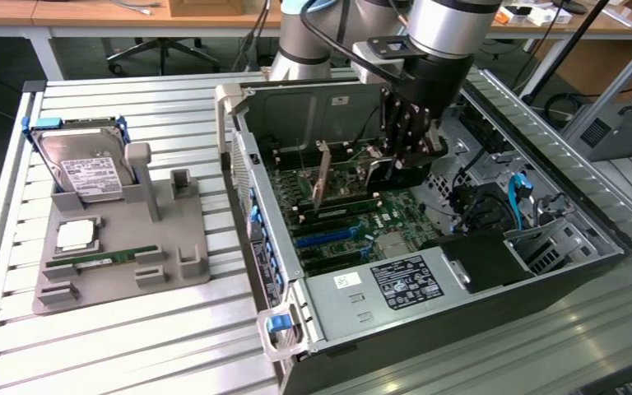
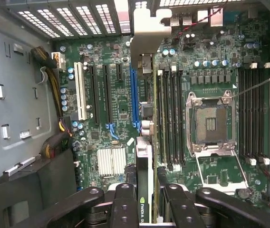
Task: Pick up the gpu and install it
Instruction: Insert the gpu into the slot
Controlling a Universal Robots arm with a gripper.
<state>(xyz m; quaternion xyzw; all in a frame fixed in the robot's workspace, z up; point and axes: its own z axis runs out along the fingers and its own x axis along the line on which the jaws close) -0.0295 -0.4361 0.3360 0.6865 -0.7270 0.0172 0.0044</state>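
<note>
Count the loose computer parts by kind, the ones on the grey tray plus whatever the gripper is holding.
hard drive: 1
processor chip: 1
memory stick: 1
gpu, held in the gripper over the motherboard: 1
Total: 4

arm (image 1: 444, 25): silver wrist section pointing steeply down
hand (image 1: 404, 156): black, hanging straight below the wrist
fingers (image 2: 125, 204): half closed, clamped on the edge of the gpu (image 2: 143, 156)
</note>
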